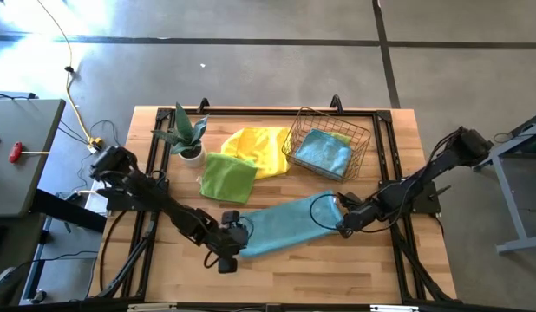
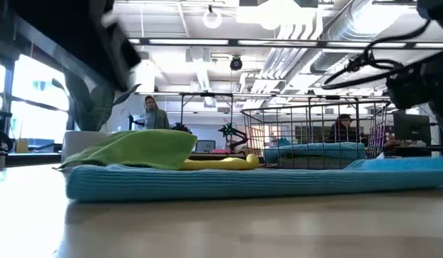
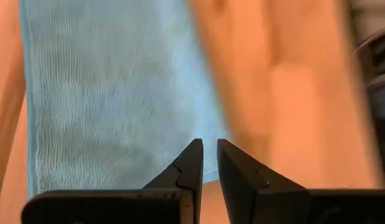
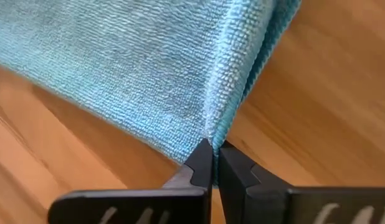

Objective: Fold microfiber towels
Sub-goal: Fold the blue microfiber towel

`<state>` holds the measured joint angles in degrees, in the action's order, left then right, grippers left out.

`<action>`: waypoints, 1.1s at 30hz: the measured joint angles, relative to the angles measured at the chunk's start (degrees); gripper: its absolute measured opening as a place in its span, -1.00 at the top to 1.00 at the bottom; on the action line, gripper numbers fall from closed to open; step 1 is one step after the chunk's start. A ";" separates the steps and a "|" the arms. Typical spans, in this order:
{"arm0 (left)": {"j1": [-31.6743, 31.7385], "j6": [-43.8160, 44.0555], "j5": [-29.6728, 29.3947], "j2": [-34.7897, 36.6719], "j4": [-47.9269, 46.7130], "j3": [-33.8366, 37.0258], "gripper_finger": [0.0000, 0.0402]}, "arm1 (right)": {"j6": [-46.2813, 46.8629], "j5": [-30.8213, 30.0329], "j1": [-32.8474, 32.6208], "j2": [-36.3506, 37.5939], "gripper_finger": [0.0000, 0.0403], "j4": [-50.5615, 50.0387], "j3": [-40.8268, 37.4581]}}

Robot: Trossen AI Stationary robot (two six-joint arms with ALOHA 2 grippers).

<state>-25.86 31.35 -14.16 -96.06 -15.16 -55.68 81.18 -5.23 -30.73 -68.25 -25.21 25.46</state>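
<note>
So the table (image 1: pixel 277 269) is a wood top, and the thing I'm working on is the teal towel (image 1: pixel 285 223), lying as a long band across the front middle of it, already doubled over on itself from the look of the layered edge. Behind it sit the lime green towel (image 1: pixel 227 176) and the yellow towel (image 1: pixel 259 147), touching each other, next to the potted plant (image 1: pixel 188 136), and the wire basket (image 1: pixel 329 143) at the back holds another blue towel (image 1: pixel 323 152). My right gripper (image 4: pixel 213 151) is at the band's right end with its fingers pressed together, pinching the fold ridge of the teal towel right at the corner; you can see the pile bunch up into the tips. My left gripper (image 3: pixel 208 155) is raised over the band's left end, fingers nearly together with just a thin gap, tips above the towel, but I honestly can't tell if any cloth is caught between them. As for handling: this stuff looks light, floppy and fuzzy, so I'd expect it to sag and drape the second it leaves the wood, no stiffness to push against. The loopy surface should grip fine, not slippery, nothing to break. The catch is layers: a shallow pinch could take only the top ply and peel the fold open. I reckon corners and fold ridges are the spots to grab, both ends at once, and deep enough to get every layer.
</note>
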 joint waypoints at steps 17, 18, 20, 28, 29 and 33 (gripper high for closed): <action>-3.21 1.02 -0.37 7.29 6.59 -0.17 0.80 | -5.79 1.25 3.76 -7.89 1.00 -28.24 26.57; -3.31 1.01 -0.36 7.29 6.56 -0.17 0.80 | -7.65 1.44 4.42 -9.46 1.00 -27.43 27.56; -3.59 1.01 -0.38 7.29 6.58 -0.17 0.80 | -11.39 1.61 5.82 -12.98 1.00 -26.30 30.42; -4.99 0.61 -0.36 7.29 6.43 -0.17 0.80 | -27.10 2.25 9.99 -28.63 1.00 -25.80 46.55; -5.25 0.54 -0.37 7.29 6.42 -0.17 0.80 | -29.02 2.25 10.33 -30.56 1.00 -25.83 48.60; -6.41 0.53 -0.15 7.29 6.01 -0.17 0.80 | -36.27 1.50 11.31 -37.82 1.00 -25.48 56.60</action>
<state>-32.27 31.88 -14.31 -88.77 -9.15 -55.86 44.92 -3.73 -19.43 -106.06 -50.70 82.06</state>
